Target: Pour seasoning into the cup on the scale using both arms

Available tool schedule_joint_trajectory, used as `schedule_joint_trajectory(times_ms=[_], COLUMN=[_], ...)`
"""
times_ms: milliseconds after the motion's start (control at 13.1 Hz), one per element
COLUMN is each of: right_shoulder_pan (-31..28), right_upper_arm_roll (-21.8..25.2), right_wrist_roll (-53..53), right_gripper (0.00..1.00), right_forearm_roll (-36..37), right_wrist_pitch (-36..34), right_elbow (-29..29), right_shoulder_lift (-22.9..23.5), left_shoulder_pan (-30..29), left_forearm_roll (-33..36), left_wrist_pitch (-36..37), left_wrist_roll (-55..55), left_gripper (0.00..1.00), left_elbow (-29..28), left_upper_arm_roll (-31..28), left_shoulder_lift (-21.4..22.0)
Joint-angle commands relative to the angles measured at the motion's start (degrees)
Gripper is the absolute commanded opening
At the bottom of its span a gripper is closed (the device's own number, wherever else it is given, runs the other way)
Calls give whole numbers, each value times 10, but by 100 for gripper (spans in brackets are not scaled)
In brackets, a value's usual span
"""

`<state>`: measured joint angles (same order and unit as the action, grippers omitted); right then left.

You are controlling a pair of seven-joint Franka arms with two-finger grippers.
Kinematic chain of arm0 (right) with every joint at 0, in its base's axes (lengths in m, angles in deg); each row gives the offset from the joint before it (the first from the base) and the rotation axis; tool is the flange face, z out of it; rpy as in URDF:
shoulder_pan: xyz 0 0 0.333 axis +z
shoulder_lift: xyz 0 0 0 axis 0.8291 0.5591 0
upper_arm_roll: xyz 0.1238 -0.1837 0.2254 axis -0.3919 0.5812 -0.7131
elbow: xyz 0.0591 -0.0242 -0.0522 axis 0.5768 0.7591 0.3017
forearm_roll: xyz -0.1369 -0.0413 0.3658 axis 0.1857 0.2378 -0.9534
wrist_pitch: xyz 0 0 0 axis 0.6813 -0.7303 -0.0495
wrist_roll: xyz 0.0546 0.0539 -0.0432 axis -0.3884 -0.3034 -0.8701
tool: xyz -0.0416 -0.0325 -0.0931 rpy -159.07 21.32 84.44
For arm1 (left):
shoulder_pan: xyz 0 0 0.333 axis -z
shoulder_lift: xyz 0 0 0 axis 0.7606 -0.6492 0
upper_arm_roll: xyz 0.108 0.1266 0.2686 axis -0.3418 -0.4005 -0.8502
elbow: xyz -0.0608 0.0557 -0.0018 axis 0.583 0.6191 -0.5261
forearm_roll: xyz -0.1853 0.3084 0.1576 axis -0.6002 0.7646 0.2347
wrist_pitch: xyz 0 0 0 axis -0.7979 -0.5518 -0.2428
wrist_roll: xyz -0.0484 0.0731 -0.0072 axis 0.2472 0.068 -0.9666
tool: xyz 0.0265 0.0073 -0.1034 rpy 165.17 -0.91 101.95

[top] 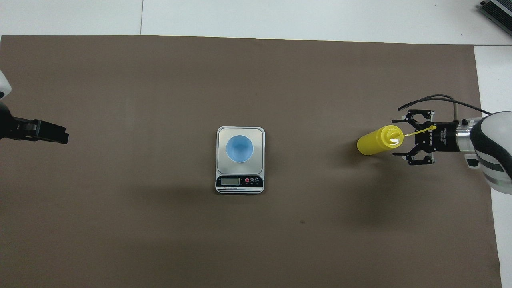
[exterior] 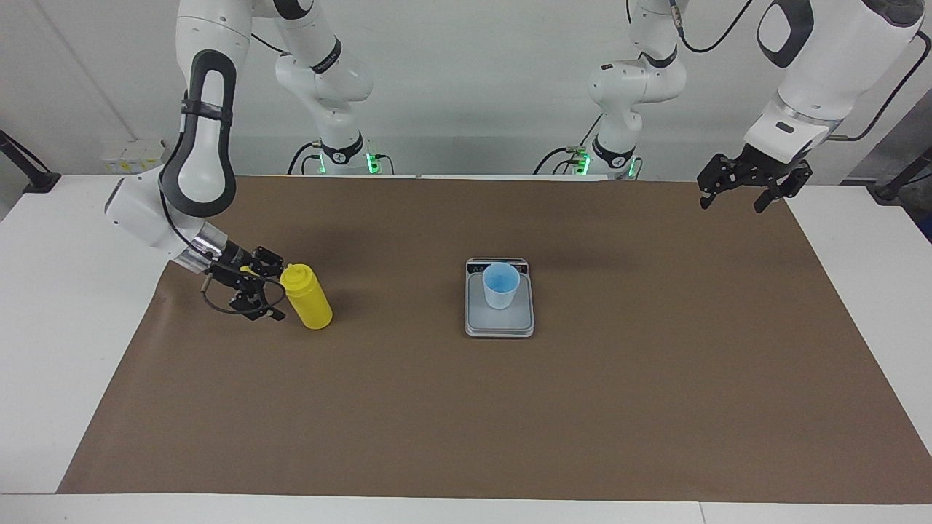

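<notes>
The yellow seasoning bottle [exterior: 306, 297] stands upright on the brown mat toward the right arm's end; it also shows in the overhead view [top: 376, 142]. My right gripper [exterior: 279, 289] is low beside it and open, its fingertips reaching the bottle's sides without closing; it also shows in the overhead view [top: 396, 137]. The light-blue cup [exterior: 501, 286] [top: 239, 149] stands upright on the silver scale [exterior: 499, 324] [top: 240, 132] at mid-table. My left gripper [exterior: 734, 200] [top: 60, 136] waits open and empty, raised over the mat's edge at the left arm's end.
The brown mat [exterior: 466, 407] covers most of the white table [exterior: 58, 306]. The scale's dark display strip [top: 240, 181] faces the robots. The bottle's thin cap strap [top: 418, 132] runs toward the right gripper's palm.
</notes>
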<state>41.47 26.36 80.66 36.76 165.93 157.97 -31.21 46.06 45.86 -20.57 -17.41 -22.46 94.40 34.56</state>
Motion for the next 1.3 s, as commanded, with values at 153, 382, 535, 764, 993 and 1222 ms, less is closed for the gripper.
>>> schedule_joint_trajectory(times_ms=[153, 382, 535, 764, 993, 1222], right_shoulder_pan=[-22, -14, -12, 37, 87, 135], right_upper_arm_roll=[-3, -5, -10, -12, -13, -17], right_wrist_roll=[-60, -103, -118, -135, -203, -277], right_gripper=[100, 100, 100, 100, 100, 100], right_forearm_roll=[124, 256, 297, 391, 433, 432], right_wrist_pitch=[25, 20, 16, 3, -26, -80], right_elbow=[-27, -44, -52, -53, -54, -54], right_shoulder_lift=[-16, -53, -82, -133, -176, -200], left_shoulder_pan=[-7, -7, -8, -7, -8, -7], left_forearm_roll=[-7, -7, -7, -7, -7, -7], left_wrist_pitch=[-2, -2, -2, -2, -1, -2], left_wrist_roll=[-3, -3, -3, -3, -3, -3], left_gripper=[100, 100, 100, 100, 100, 100], left_elbow=[-15, -15, -15, -15, -15, -15], left_upper_arm_roll=[3, 3, 3, 3, 3, 3], left_shoulder_lift=[13, 13, 13, 13, 13, 13])
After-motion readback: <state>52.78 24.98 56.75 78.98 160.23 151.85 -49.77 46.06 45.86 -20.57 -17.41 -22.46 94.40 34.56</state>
